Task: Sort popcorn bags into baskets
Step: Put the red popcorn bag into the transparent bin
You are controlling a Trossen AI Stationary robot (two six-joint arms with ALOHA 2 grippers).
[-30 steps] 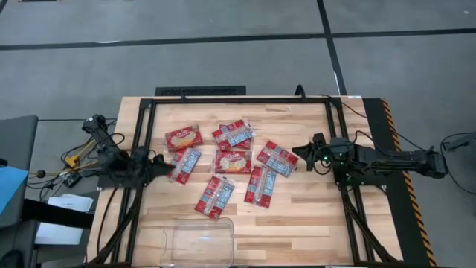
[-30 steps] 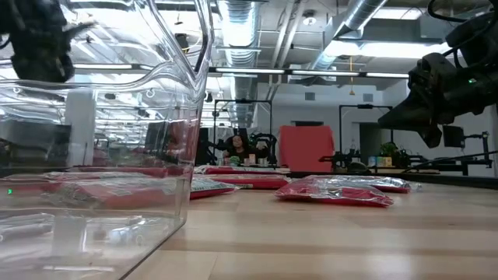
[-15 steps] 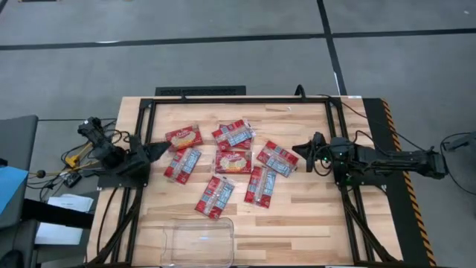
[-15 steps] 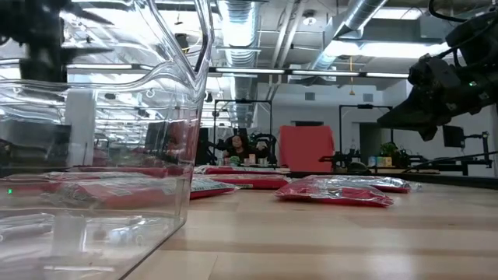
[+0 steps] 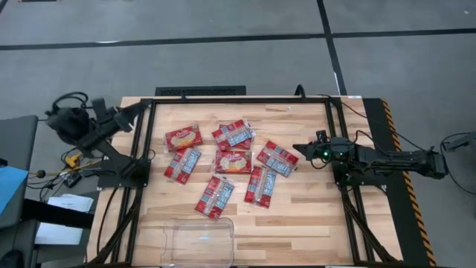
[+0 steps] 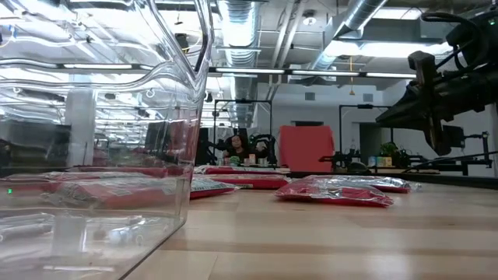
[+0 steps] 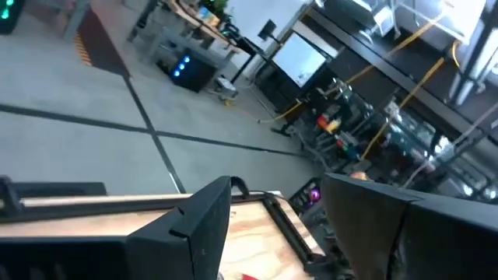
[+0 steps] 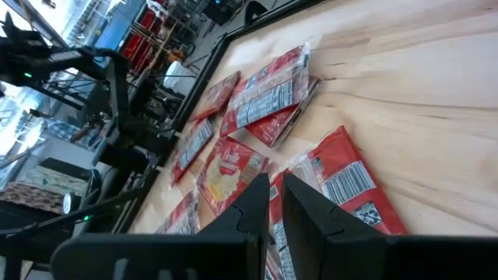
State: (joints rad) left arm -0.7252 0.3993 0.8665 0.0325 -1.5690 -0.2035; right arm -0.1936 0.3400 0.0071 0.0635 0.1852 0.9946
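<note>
Right wrist view shows the right gripper point(image 8: 272, 194) nearly closed, empty, above the popcorn bags point(image 8: 268, 97); left gripper point(image 7: 272, 225) about half open.

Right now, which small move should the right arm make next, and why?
Probably the right gripper should open, then ease forward and down onto the nearest popcorn bag. Its fingers are almost closed and it hangs above the table, beside that bag. All bags are loose on the table, the basket holds none, and the left gripper is raised, off the table.
</note>
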